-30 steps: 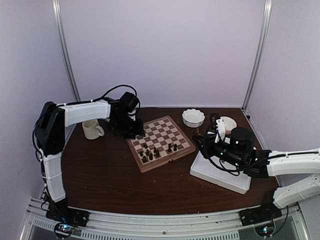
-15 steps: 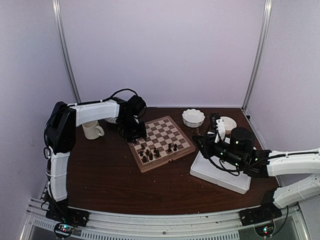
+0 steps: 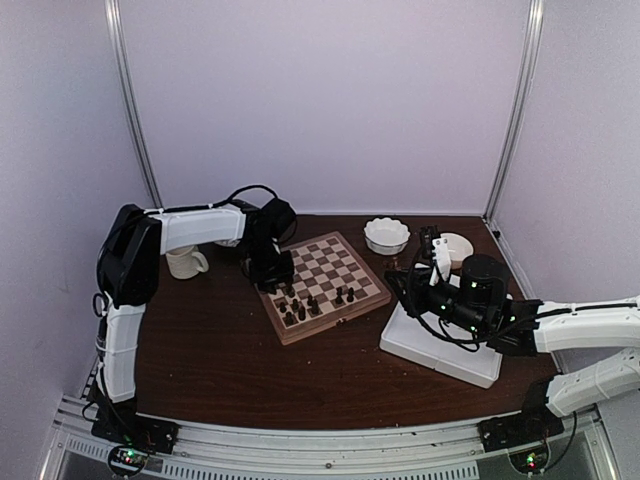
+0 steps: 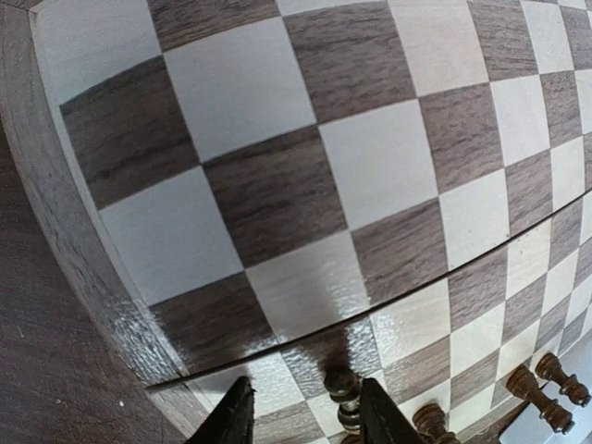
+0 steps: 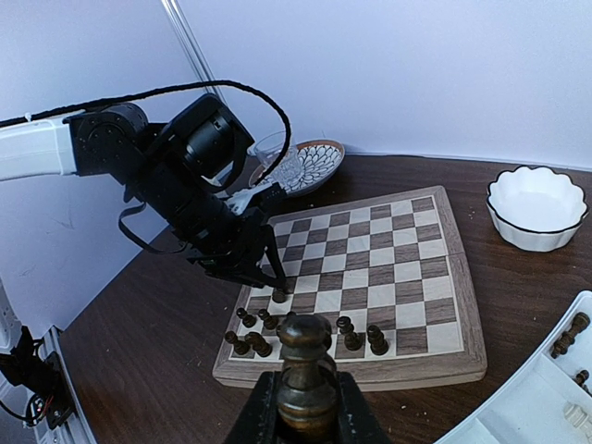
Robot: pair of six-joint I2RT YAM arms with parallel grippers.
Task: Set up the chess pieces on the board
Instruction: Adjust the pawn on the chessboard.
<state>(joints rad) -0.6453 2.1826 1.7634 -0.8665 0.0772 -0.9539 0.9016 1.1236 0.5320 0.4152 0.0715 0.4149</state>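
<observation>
The board [image 3: 335, 262] lies mid-table with several dark chess pieces [image 3: 300, 308] along its near edge. My left gripper [image 3: 283, 283] hangs low over the board's left corner. In the left wrist view its fingertips [image 4: 305, 421] straddle a dark piece [image 4: 344, 396] that stands on the board [image 4: 277, 185]. That piece sits close to the right finger, with a gap on its left side. My right gripper [image 3: 405, 282] hovers between board and tray, shut on a dark piece [image 5: 305, 365]. Ahead of it in the right wrist view are the board [image 5: 388, 250] and the left gripper [image 5: 277, 285].
A white divided tray [image 3: 440, 350] lies right of the board, with a few dark pieces in its compartment [image 5: 566, 338]. A white fluted bowl [image 3: 386, 235] and a small round dish [image 3: 458, 245] stand behind. A cream mug [image 3: 183, 260] stands at the left. A patterned plate [image 5: 314, 155] lies behind the board.
My left arm has come down over the board's left corner, and its jaws have narrowed around a dark piece. The right arm has not moved.
</observation>
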